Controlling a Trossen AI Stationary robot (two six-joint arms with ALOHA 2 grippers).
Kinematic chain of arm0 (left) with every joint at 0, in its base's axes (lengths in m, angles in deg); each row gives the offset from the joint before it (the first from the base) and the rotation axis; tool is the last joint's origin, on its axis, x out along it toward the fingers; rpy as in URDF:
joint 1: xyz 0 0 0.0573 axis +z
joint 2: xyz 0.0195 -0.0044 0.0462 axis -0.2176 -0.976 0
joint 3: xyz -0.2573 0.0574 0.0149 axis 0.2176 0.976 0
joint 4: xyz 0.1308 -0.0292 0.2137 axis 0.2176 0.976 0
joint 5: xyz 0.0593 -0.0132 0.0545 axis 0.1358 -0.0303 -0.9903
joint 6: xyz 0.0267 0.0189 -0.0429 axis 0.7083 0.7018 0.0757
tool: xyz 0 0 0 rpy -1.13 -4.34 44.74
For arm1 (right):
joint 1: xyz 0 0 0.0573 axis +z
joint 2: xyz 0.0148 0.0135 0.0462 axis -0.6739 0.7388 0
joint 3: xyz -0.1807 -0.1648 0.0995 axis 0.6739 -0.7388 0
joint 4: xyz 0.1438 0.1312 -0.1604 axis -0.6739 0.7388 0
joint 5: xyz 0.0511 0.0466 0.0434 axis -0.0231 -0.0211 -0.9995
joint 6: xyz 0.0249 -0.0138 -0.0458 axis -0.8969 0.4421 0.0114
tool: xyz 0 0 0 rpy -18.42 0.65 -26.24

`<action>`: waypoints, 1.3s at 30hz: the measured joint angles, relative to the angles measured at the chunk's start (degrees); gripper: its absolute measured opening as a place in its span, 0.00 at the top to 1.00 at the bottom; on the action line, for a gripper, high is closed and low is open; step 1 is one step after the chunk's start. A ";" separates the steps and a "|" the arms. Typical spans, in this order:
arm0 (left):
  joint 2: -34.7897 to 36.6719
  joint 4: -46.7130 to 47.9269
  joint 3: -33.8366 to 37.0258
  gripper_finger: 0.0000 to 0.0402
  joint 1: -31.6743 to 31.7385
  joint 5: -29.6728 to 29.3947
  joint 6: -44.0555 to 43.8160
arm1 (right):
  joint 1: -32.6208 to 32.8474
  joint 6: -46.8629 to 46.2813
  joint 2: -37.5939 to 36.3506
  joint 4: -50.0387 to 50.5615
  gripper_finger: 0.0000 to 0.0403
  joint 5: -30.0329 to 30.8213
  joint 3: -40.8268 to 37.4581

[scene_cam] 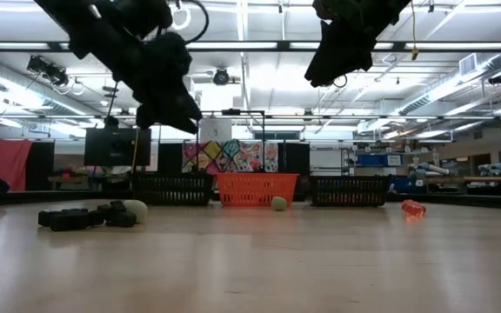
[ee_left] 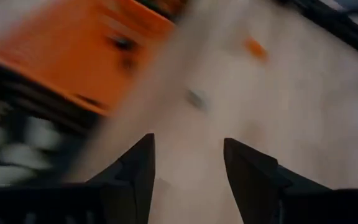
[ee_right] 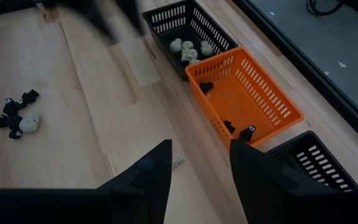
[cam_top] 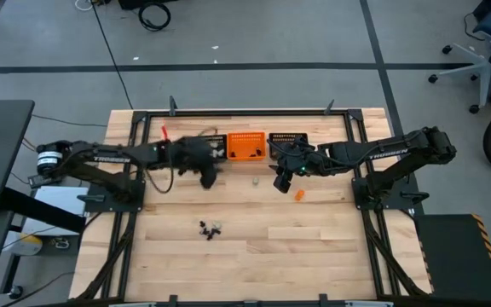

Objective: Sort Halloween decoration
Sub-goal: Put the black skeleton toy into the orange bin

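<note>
Halloween decoration pieces are lying in several places around the orange basket (cam_top: 246, 146), the landmark at the far middle of the surface (cam_top: 254, 247). A pale piece (cam_top: 255, 180) is sitting just in front of that basket, an orange piece (cam_top: 298, 195) is lying in front and to its right, and a small cluster of black pieces with one pale one (cam_top: 210, 228) is resting well in front of it, toward the near edge. Pale pieces (ee_right: 190, 48) are already lying in the black basket (ee_right: 188, 28) to its left, and a few black ones (ee_right: 240, 130) are sitting inside the orange basket itself.

Sorting is looking about half done, and the arms seem to be between picks. The left gripper (cam_top: 207, 177) is hanging above the surface, just in front and left of the orange basket, with its fingers spread and nothing between them. The right gripper (cam_top: 280, 181) is hovering in front and right of the basket, also partly open and empty, close above the pale and orange pieces.

Next, one gripper probably needs to descend over a loose piece and close on it. Nothing is blocking either piece, though the two arms are working close together, and a second black basket (cam_top: 286, 141) is standing immediately right of the orange one.
</note>
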 joint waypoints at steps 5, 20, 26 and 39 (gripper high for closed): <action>-0.61 4.51 0.02 0.57 -11.17 3.06 0.05 | 0.00 1.03 0.00 -0.17 0.59 -0.02 0.00; -5.34 10.25 0.02 0.52 -34.68 -1.81 0.27 | 0.15 1.06 0.00 -1.49 0.59 -0.31 0.00; -11.13 10.53 0.04 0.42 -37.49 -1.98 -1.06 | 0.76 0.86 0.00 -1.48 0.59 -1.18 0.00; -14.32 10.01 0.04 0.40 -37.65 -7.95 1.84 | 1.20 -0.03 0.00 -1.46 0.59 -1.64 0.00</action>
